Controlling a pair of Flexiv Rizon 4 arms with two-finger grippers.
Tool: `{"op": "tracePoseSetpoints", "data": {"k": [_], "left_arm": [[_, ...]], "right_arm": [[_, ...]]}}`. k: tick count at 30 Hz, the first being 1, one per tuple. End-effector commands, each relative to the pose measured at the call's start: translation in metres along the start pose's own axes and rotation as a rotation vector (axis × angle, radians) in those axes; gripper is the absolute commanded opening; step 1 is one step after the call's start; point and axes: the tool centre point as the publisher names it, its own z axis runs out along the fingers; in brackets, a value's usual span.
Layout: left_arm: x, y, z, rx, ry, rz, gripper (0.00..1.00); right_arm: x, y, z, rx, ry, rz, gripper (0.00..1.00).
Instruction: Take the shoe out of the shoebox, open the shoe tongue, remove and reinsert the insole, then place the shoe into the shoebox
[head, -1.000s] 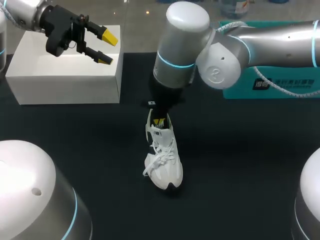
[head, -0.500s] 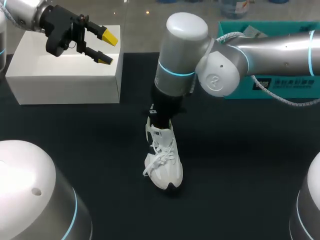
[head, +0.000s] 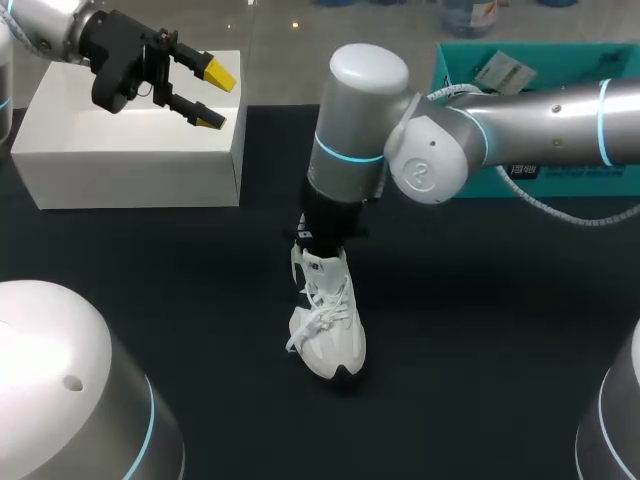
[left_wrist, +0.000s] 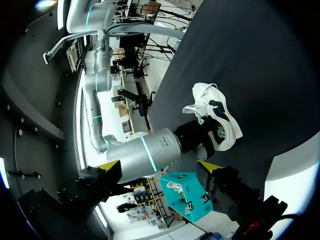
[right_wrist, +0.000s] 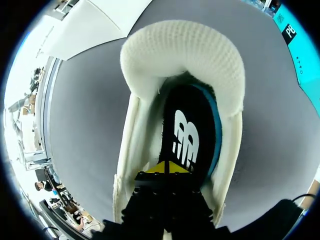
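Down inside the white sneaker (right_wrist: 140, 150), my right fingers (right_wrist: 167, 169) sit with their yellow tips pressed together, no gap between them, right over the black insole (right_wrist: 192, 125) with its teal edge. Whether they pinch anything I cannot tell. Seen from above, the sneaker stands upright near the middle of the dark tabletop (head: 480, 330), toe toward the near edge and laces loose. My right arm (head: 520, 115) comes across from the right and points straight down into the sneaker's opening, hiding those fingers. Well apart to the left, my left fingers (head: 215, 97) hang spread wide above a white box (head: 120, 150), holding nothing. Their own camera looks out between the two yellow tips at the sneaker beyond, with the right arm's wrist bent over it. The teal shoebox (head: 600, 180) stands at the far right of the tabletop, behind my right arm.
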Motion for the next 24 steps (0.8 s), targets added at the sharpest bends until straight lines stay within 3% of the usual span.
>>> {"op": "tracePoseSetpoints", "data": {"k": [1,6,11,24], "left_arm": [[0.0,0.001,-0.001,0.004,0.002,0.001,1.0],[0.0,0.001,-0.001,0.004,0.002,0.001,1.0],[0.0,0.001,-0.001,0.004,0.002,0.001,1.0],[0.0,0.001,-0.001,0.004,0.002,0.001,1.0]], "right_arm": [[0.004,0.001,-0.016,-0.021,-0.036,-0.001,0.0],[0.003,0.001,-0.037,-0.046,-0.086,-0.007,0.0],[-0.008,-0.001,-0.039,-0.045,-0.104,0.015,0.0],[-0.022,0.005,-0.006,-0.013,-0.106,0.029,0.0]]}}
